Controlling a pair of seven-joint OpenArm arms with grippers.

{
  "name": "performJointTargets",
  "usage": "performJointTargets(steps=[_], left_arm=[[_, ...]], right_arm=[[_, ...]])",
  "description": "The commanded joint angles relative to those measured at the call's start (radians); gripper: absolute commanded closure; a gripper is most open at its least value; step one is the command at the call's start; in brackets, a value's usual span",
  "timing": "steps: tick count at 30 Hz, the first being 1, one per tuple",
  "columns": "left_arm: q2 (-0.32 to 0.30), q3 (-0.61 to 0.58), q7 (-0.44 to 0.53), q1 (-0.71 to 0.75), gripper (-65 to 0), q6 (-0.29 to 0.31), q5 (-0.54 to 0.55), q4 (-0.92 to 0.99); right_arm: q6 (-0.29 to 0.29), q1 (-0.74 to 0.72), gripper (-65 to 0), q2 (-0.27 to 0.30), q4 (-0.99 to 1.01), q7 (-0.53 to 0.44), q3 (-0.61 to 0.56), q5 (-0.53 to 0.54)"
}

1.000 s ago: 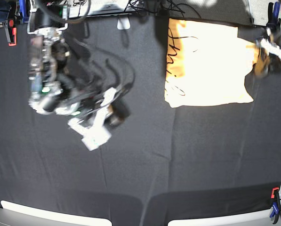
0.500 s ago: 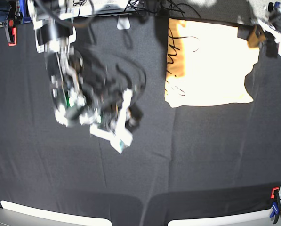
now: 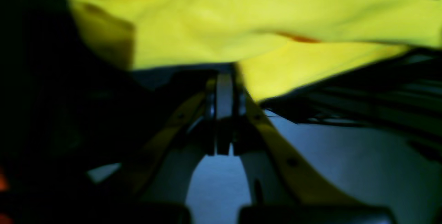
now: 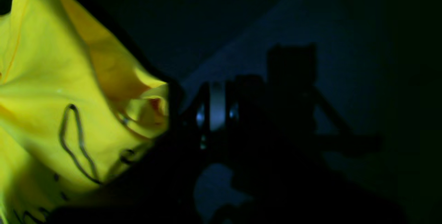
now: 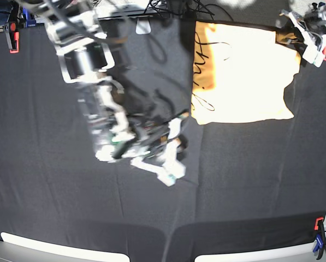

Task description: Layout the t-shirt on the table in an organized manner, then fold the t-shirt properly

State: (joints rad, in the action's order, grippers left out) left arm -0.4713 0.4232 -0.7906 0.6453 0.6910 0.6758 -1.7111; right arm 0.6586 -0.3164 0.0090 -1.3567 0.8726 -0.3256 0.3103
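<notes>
The t-shirt (image 5: 242, 73) lies folded into a pale yellow-orange rectangle at the back right of the black table (image 5: 233, 180), with dark scribble marks along its left edge. My left gripper (image 5: 294, 37) sits at the shirt's upper right corner. In the left wrist view its fingers (image 3: 224, 89) are shut, tips just short of the t-shirt's (image 3: 241, 20) edge, with nothing seen between them. My right gripper (image 5: 171, 170) hovers over bare cloth, below and left of the shirt. It shows as a dark shut silhouette (image 4: 215, 96) beside the scribbled fabric (image 4: 51, 96).
A red clamp (image 5: 12, 34) grips the back left edge and a red and blue clamp (image 5: 318, 237) the front right corner. Cables (image 5: 168, 8) run along the back edge. Pale strips (image 5: 59, 248) line the front edge.
The right arm has swung rightward across the table toward the shirt. The left gripper has moved from the shirt's right edge up to its upper right corner. The shirt has stayed put.
</notes>
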Motion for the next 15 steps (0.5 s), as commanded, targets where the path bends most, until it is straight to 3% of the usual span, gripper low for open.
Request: performJointTargets(steps=[1,6,12,15], left_arm=[[-0.013,0.006,0.046,0.003,0.0,0.007,-0.011,-0.017],[-0.013,0.006,0.163,-0.021,0.0,0.007,-0.110,-0.016],[-0.008,0.006,0.166,-0.069,0.0,0.007,-0.134,-0.010],[-0.010,0.006,0.116,-0.065,0.0,0.007,-0.091,-0.011]], right_arm=[[0.005,-0.027,0.0,-0.017,-0.015,-0.022,0.003,0.009],[0.005,-0.027,0.0,-0.040,-0.014,-0.024,0.003,0.006],[0.007,-0.025,0.0,-0.042,-0.009,-0.021,0.002,0.029],[0.008,-0.027,0.0,-0.047,0.022,-0.037,-0.018,0.036]])
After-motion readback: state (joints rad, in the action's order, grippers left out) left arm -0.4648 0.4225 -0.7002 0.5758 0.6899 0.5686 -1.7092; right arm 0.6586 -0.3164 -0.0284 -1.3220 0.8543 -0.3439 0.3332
